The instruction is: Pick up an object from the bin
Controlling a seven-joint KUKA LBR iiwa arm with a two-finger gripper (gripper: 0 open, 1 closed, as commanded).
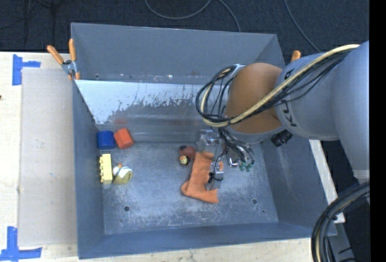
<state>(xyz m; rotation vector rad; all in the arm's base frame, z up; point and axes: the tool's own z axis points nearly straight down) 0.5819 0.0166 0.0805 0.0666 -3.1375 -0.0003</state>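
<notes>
1. Position. My gripper (213, 174) is low in the bin (151, 73), right of the floor's centre. It is directly over the upper end of an orange, limp, cloth-like piece (196, 187) that lies crumpled on the floor.

2. Grip state. The wrist and its cables screen the tips from above. I cannot tell whether they are spread, closed, or pinching the orange piece. Contact with it looks likely, but treat it as unconfirmed.

3. Why this target. In my judgement the orange piece is the practical choice. It lies clear of all four walls, so a vertical approach has room on every side, and its raised folds offer an edge to close on.

4. Neighbours. A small dark-red and yellow thing (184, 156) lies just beside the piece's upper left, so a closing stroke could nudge it. A blue block (105, 139), an orange block (123, 138), a yellow brick (106, 168) and a small yellowish round thing (123, 175) lie well apart to the left, clear of the work.

5. Next requirement. Confirm closure on the fabric before lifting. Limp material may slip.
</notes>
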